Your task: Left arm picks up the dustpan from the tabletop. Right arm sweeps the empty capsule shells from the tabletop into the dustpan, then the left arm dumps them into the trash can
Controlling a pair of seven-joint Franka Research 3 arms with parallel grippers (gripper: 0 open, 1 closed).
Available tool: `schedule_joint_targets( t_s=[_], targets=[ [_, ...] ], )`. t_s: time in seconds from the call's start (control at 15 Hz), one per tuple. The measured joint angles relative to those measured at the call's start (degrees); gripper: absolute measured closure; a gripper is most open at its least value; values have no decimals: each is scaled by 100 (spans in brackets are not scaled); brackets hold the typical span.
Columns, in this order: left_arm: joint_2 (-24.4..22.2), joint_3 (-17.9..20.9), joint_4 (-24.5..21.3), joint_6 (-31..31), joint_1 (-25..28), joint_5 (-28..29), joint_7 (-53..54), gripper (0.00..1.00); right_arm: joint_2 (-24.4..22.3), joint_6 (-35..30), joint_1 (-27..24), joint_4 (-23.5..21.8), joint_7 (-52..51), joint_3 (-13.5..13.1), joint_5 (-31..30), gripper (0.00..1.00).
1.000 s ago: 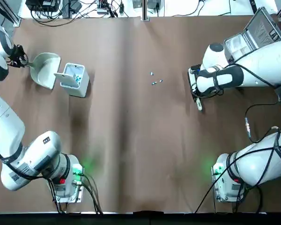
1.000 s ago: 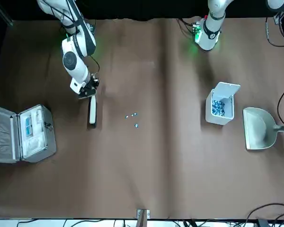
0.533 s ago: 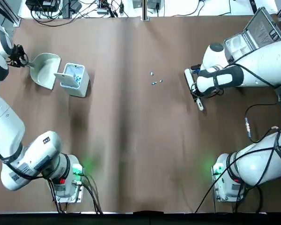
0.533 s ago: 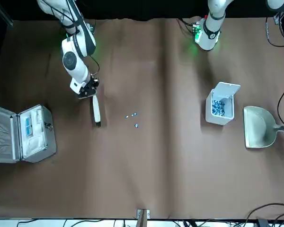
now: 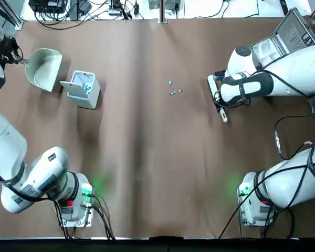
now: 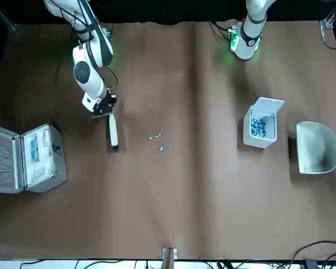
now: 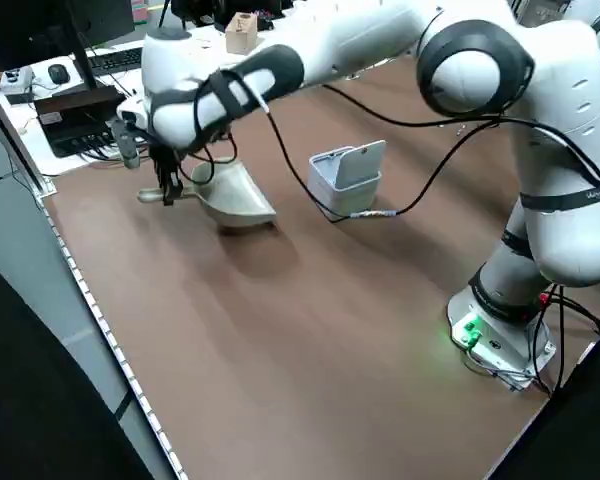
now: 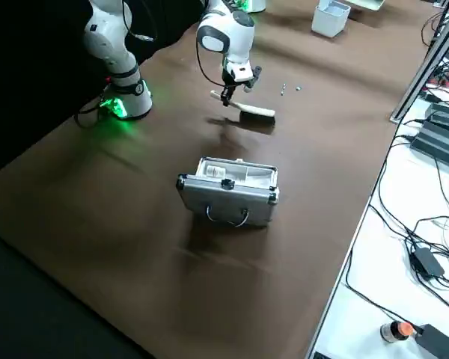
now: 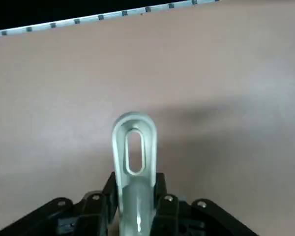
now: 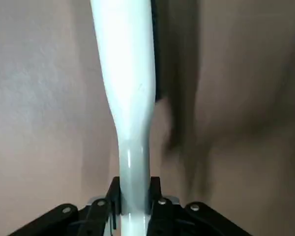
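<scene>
Top view, left gripper jaws clamp dustpan handle, pan mouth toward trash can.

A silver case is lying open near the brown table's edge, with cables and a keyboard sitting beyond it.

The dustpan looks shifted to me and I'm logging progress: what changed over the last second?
The left gripper, shut on the dustpan handle, has lifted it almost straight up; the side view shows it off the tabletop. The right gripper, shut on the brush, swung it slightly toward the capsule shells. The shells, trash can and metal case stayed put.
</scene>
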Motion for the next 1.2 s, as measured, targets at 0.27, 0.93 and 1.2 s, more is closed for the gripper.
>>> schedule_joint_targets(
  t_s=[0.27, 0.93, 1.2],
  targets=[
    [-543, -338, 15, -750, -5, 0, 5, 67, 0, -212, -47, 291, 141, -44, 0, 73],
    [-1688, -1631, 9, -2248, -34, 0, -919, 67, 10, -1919, -143, 1824, 536, -66, 3, 73],
    [-1924, -2650, -141, -2535, -90, 20, -2234, 67, 320, -2018, -85, 2330, 842, -22, 230, 73]
  ],
)
